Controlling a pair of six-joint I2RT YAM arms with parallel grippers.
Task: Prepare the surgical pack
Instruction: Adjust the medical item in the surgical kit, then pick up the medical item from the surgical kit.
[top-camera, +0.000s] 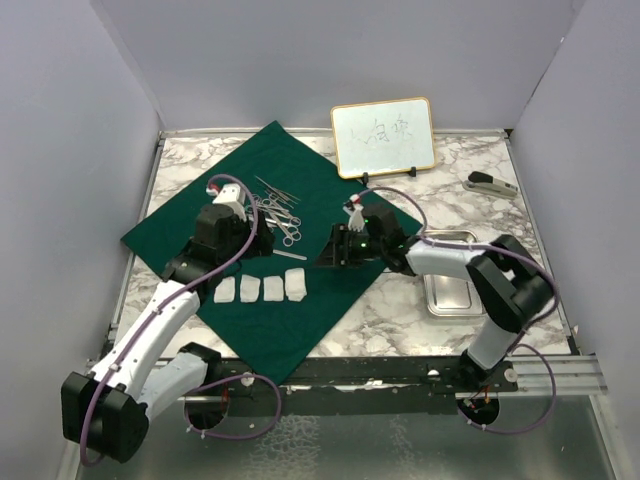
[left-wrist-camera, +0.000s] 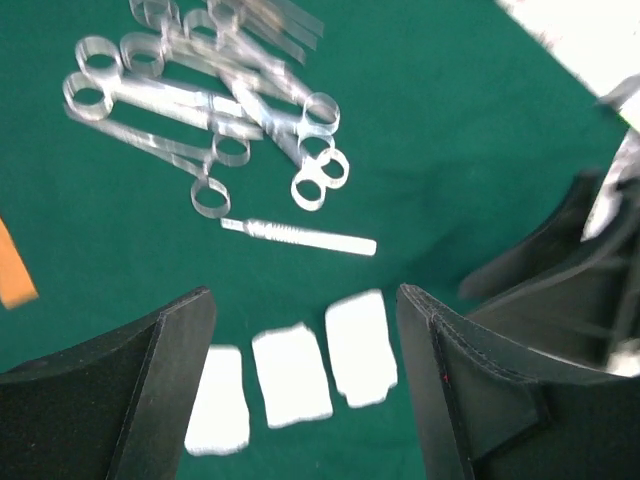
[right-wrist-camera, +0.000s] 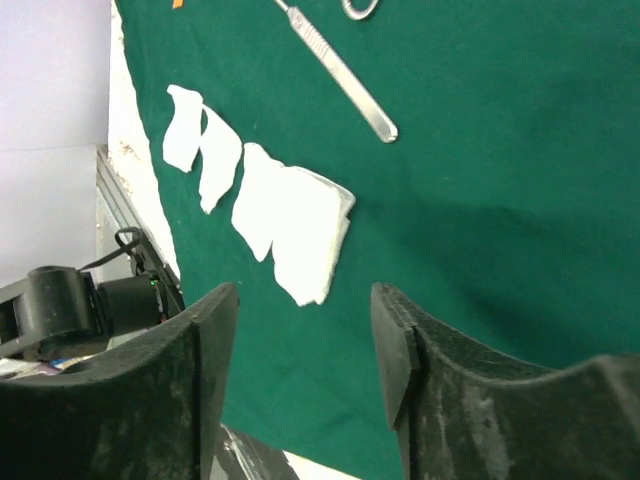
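Observation:
A dark green cloth lies as a diamond on the marble table. Silver scissor-like instruments are piled on it, with a scalpel handle just below them. Several white gauze squares sit in a row near the cloth's lower corner. My left gripper hovers open above the gauze with nothing between its fingers. My right gripper is open and empty over the cloth, right of the gauze. The steel tray rests on the marble at the right.
A gold-framed whiteboard stands at the back. A grey and black stapler-like object lies at the back right. Grey walls close in the table on three sides. A metal rail runs along the near edge.

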